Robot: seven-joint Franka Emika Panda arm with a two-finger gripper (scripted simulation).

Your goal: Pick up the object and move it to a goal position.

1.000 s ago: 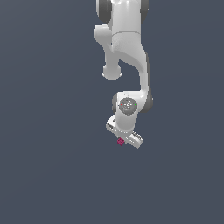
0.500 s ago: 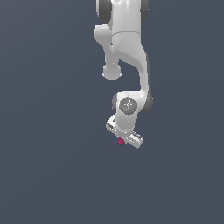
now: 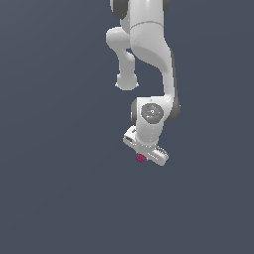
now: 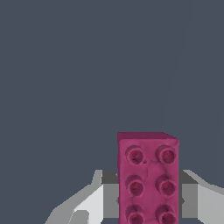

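Observation:
The object is a small magenta-pink brick with round studs (image 4: 148,177); in the wrist view it sits between the two grey-white fingers (image 4: 94,199), which press against its long sides. In the exterior view the same brick (image 3: 141,158) shows as a tiny pink spot under the white hand. My gripper (image 3: 144,158) is shut on it, hanging at the end of the white arm in mid-frame. Part of the brick is hidden behind the hand in the exterior view.
A plain dark grey-blue surface (image 3: 59,198) fills the background in both views. The white arm (image 3: 149,54) comes down from the top of the exterior view. No other objects or goal marker show.

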